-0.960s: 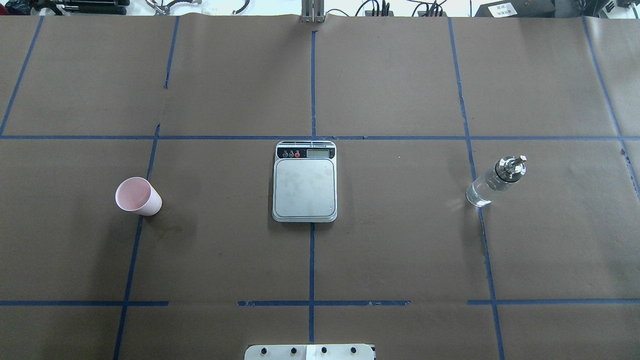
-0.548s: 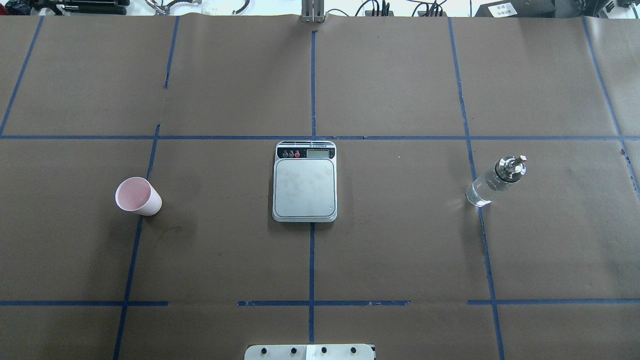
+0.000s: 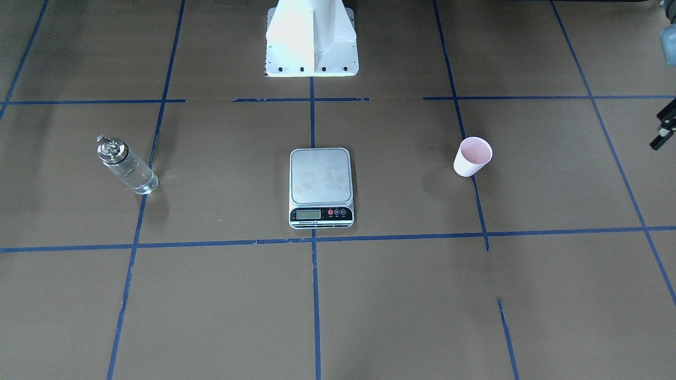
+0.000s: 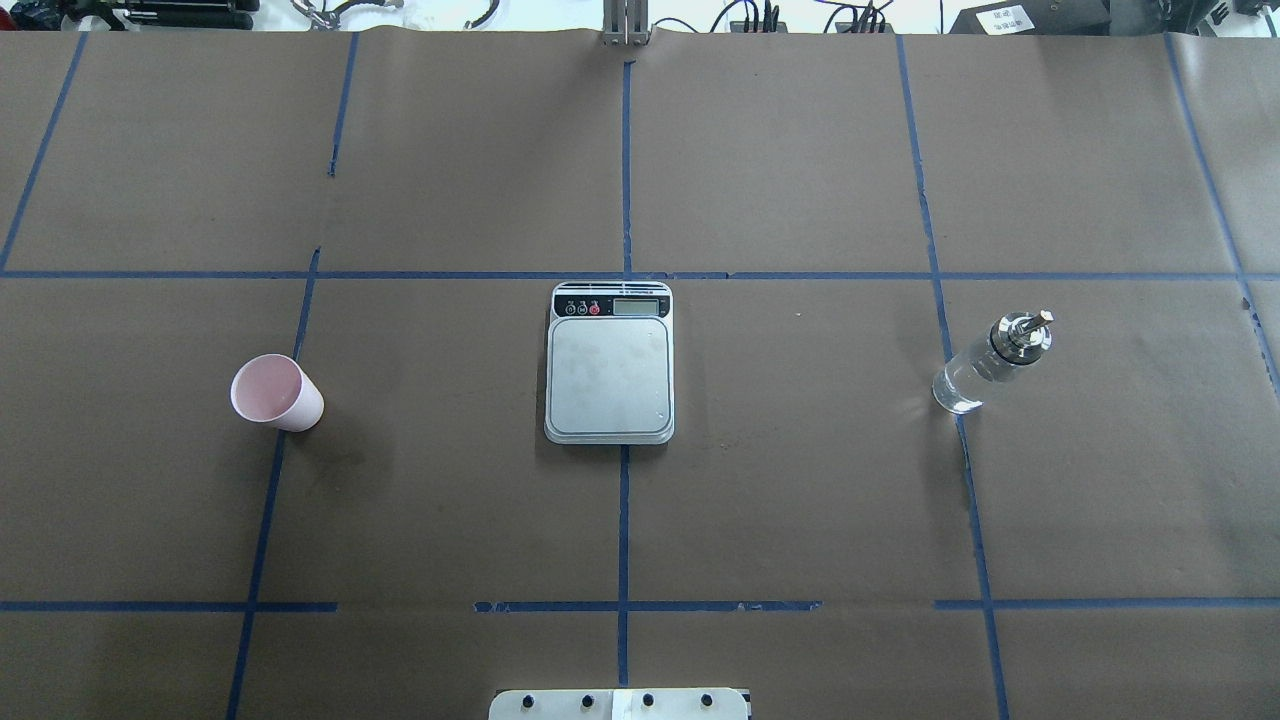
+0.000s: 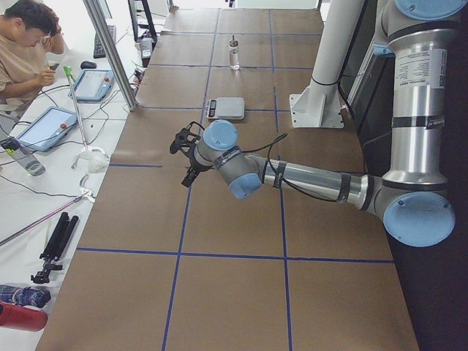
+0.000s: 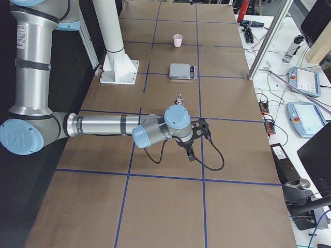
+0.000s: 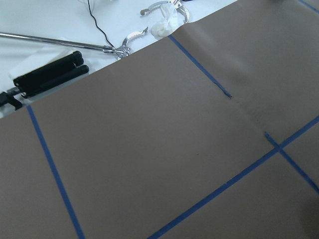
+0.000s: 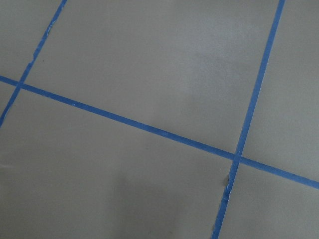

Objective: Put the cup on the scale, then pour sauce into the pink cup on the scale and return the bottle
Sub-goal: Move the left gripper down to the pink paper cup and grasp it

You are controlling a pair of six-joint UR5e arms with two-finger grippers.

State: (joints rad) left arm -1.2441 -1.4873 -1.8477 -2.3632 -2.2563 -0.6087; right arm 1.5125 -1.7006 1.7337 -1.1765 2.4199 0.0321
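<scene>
The pale pink cup (image 4: 275, 393) stands upright on the brown paper at the table's left, apart from the scale (image 4: 609, 375) at the middle, whose steel platform is bare. The glass bottle (image 4: 990, 365) with its metal spout stands at the right. In the front-facing view the cup (image 3: 471, 157) is right of the scale (image 3: 320, 182) and the bottle (image 3: 125, 166) left. My left gripper (image 5: 184, 157) hovers over the table, beyond the cup. My right gripper (image 6: 199, 137) hovers beyond the bottle (image 6: 179, 98). Both are open. The right wrist view shows only paper and tape; the left also shows tools on the white bench.
Blue tape lines grid the brown paper. My white base (image 3: 311, 37) stands at the table's near edge, behind the scale. A seated operator (image 5: 25, 44), tablets and cables are on a white bench along the far side. A metal post (image 5: 110, 51) stands at that edge.
</scene>
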